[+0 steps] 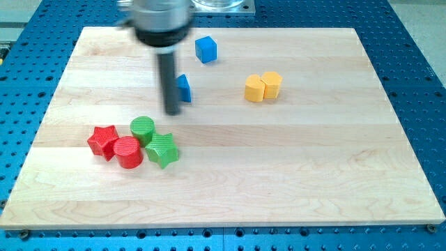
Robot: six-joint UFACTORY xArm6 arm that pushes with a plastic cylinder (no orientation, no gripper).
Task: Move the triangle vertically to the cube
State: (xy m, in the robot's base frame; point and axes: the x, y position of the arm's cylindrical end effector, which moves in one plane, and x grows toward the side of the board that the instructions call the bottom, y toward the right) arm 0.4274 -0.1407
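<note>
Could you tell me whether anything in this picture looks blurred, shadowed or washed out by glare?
In the camera view, the arm's housing at the top is blurred, and so are my rod and tip, while the blue triangle just to the tip's right stays fairly sharp; lighting is even, the blocks cast only soft, short shadows, and the wooden board shows no strong glare.

My rod covers the left part of the blue triangle (185, 88), so only its right side shows, and whether my tip (172, 111) touches it cannot be told. The arm's grey head (162, 21) is blurred and cut off by the view's top. The red cylinder (128, 152) hides part of the red star (103, 141)
</note>
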